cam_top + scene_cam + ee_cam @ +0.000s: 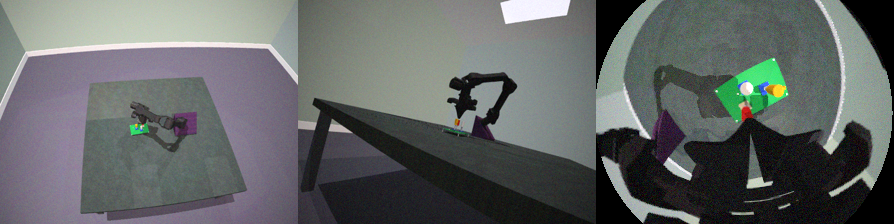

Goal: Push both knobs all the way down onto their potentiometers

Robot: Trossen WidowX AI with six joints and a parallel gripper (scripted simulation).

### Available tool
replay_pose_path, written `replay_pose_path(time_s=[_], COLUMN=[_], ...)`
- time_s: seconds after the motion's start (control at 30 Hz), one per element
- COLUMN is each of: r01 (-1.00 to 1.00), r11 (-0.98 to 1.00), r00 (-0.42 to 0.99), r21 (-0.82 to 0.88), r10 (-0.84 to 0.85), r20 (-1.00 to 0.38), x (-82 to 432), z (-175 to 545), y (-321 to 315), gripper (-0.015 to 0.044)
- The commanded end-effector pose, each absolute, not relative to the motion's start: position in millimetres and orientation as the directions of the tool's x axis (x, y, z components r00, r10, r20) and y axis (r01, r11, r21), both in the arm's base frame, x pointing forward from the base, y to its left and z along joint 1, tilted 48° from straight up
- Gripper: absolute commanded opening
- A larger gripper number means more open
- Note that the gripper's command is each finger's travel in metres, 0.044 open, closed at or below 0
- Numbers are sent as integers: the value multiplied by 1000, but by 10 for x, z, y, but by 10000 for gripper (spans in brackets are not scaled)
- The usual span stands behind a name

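Observation:
A green circuit board (135, 132) (464, 133) (766, 72) stands on short legs. It bears an orange knob (136, 125) (456, 122) (778, 90) over a blue potentiometer, a white knob (141, 126) (463, 124) (746, 89) over another blue one, and a red knob (458, 123) (747, 113) over a pale one. Pale shafts show under the knobs in the exterior view; the exact gaps are too small to tell. My gripper (459, 117) (749, 120) is shut and empty, pointing down a little above the red knob. Its tip partly hides that knob in the wrist view.
The arm reaches over the dark table (114, 166) (428, 146) from its base by a purple block (192, 122) (479, 131) (669, 136). The orange and white knobs stand close beside the red one. The arm's shadow falls partly on the board in the wrist view.

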State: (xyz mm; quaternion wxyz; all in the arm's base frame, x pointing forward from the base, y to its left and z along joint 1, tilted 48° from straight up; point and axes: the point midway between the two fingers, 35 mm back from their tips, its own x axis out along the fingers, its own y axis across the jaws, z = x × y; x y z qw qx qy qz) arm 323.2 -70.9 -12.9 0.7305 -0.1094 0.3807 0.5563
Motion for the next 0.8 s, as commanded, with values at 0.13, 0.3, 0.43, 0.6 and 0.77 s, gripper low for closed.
replay_pose_path(time_s=[0.13,0.3,0.43,0.6,0.77], r01=[-892,-892,-892,-892,-892], r11=[360,360,360,360,360], r00=[92,92,92,92,92], r21=[272,272,272,272,272], r10=[735,735,735,735,735], r20=[-672,-672,-672,-672,-672], x=[3216,3217,3218,3220,3221], z=[-146,-152,-159,-168,-177], y=[-688,-681,-673,-663,-653], gripper=[0,0,0,0,0])
